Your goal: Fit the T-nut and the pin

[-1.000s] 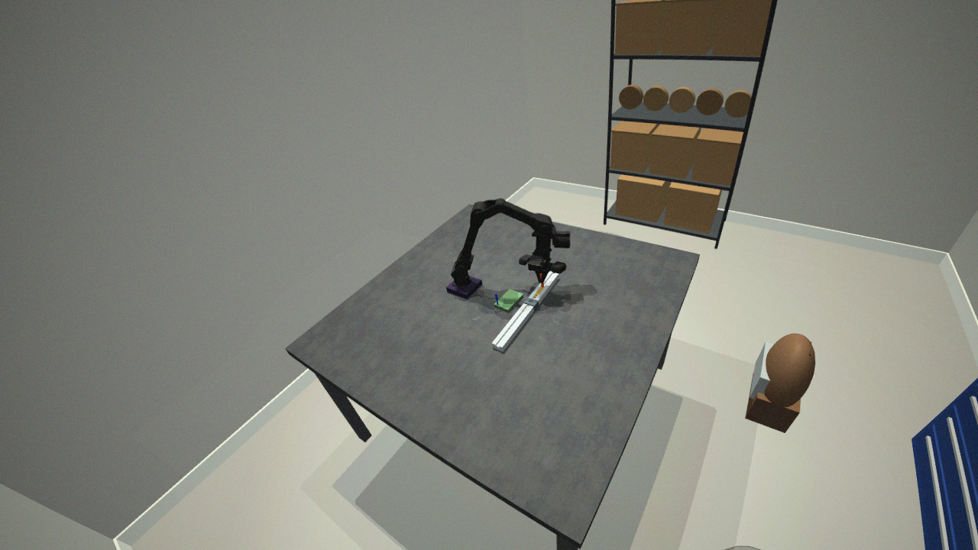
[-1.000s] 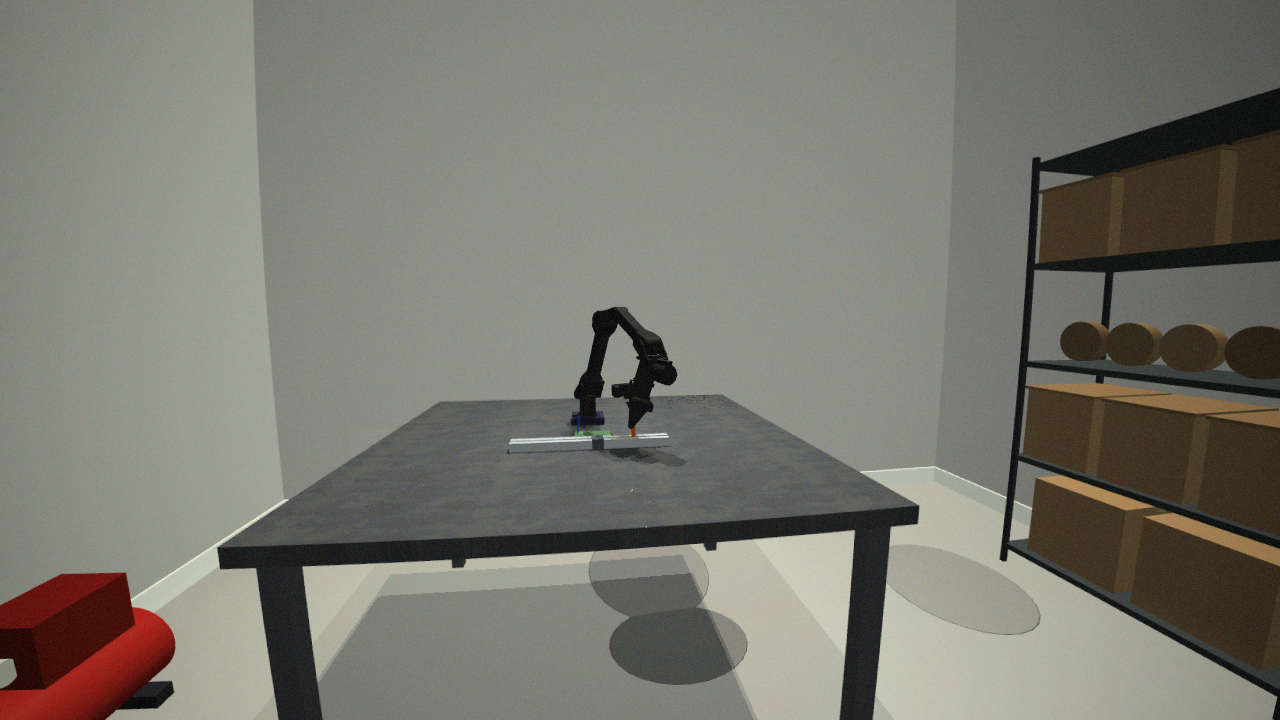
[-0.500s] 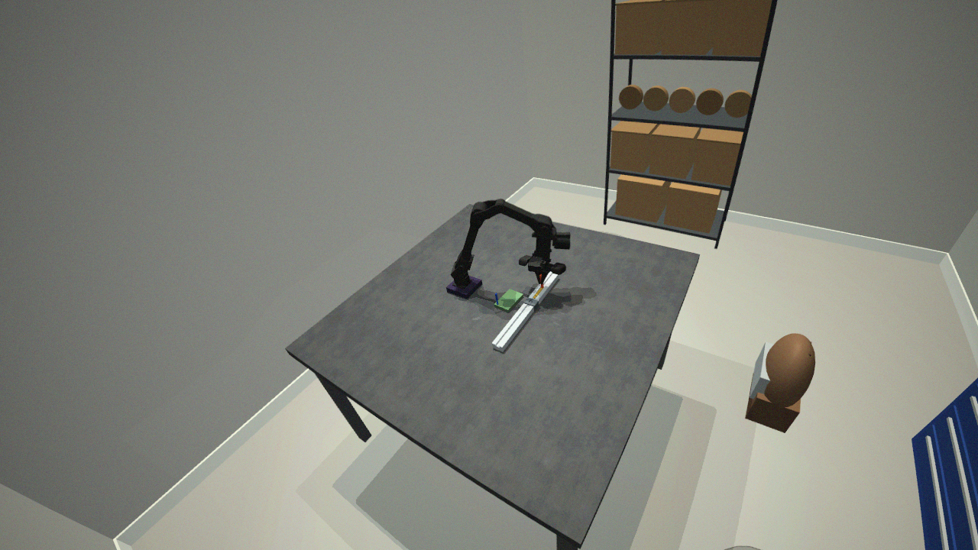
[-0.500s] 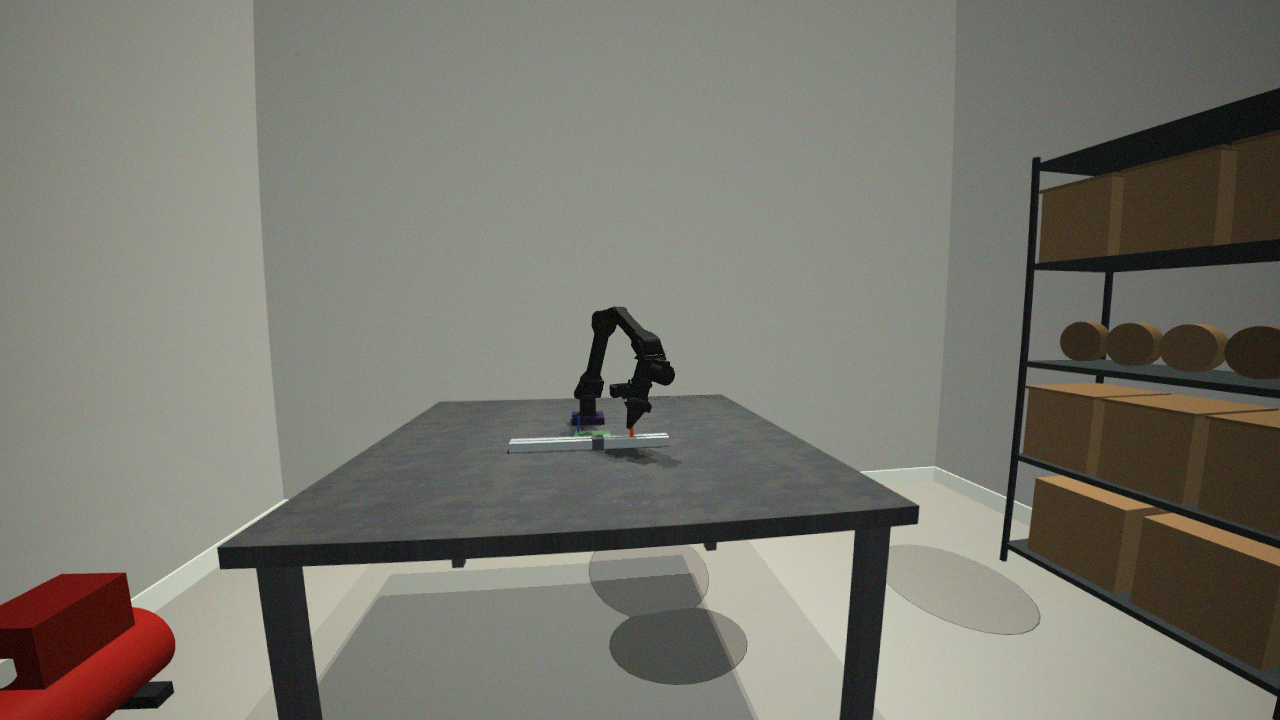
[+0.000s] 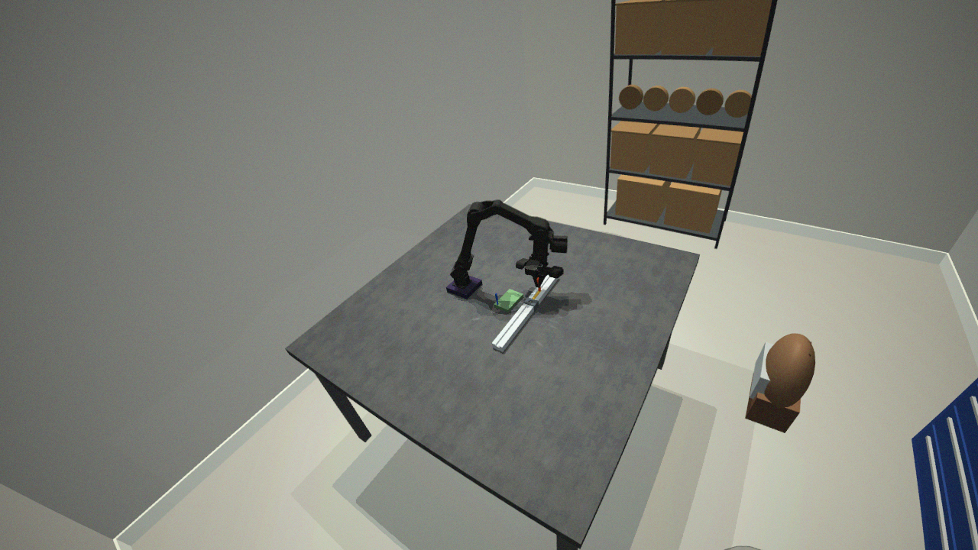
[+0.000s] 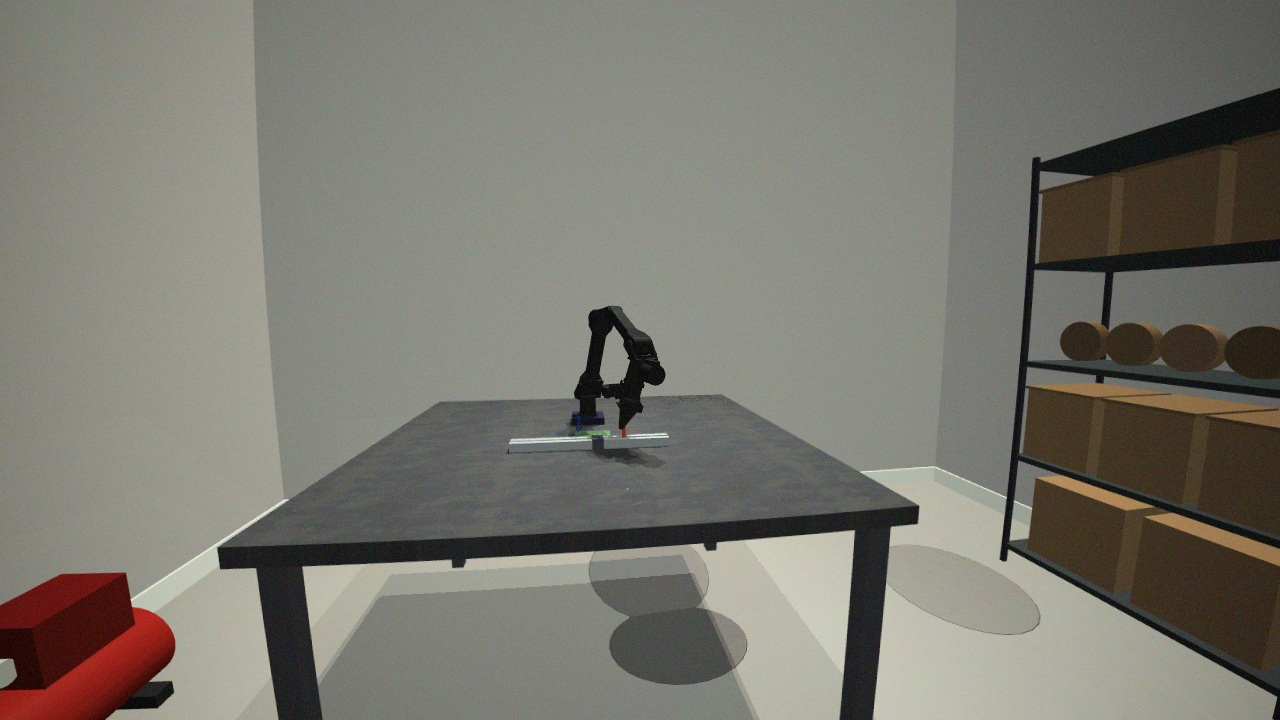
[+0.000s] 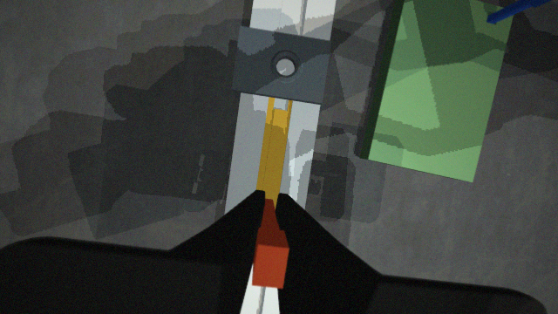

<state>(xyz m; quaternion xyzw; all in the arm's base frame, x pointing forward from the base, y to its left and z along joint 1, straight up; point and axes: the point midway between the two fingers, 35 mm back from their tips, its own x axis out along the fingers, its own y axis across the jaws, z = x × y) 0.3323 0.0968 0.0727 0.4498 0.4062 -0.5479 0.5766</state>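
The end effector (image 5: 537,284) (image 6: 622,427) (image 7: 269,201) is nearly closed, its black fingers pinching the orange handle (image 5: 539,281) (image 6: 623,433) (image 7: 270,267) with only a narrow gap between them. The handle sticks up from the aluminum rail (image 5: 509,333) (image 6: 546,444) (image 7: 248,144), which lies on the table (image 5: 444,383) (image 6: 537,501) (image 7: 501,262). The brass T-nut (image 5: 536,293) (image 7: 272,153) lies lengthwise along the rail's slot, its far end reaching the edge of the dark bracket (image 5: 530,301) (image 6: 597,442) (image 7: 309,74). In the wrist view, the opening near that end is partly visible right at the bracket's edge, short of the bracket hole (image 7: 285,66). A pale surface shows through the hole. The handle itself is outside the bracket, apart from it. The green tray (image 5: 509,299) (image 6: 592,433) (image 7: 436,105) sits beside the rail, on the side toward the arm's purple base (image 5: 451,290) (image 6: 574,419). The blue pin (image 5: 496,299) (image 6: 579,423) (image 7: 514,10) stands roughly upright at the tray's end; the wrist view catches only part of it, and which end is round cannot be told.
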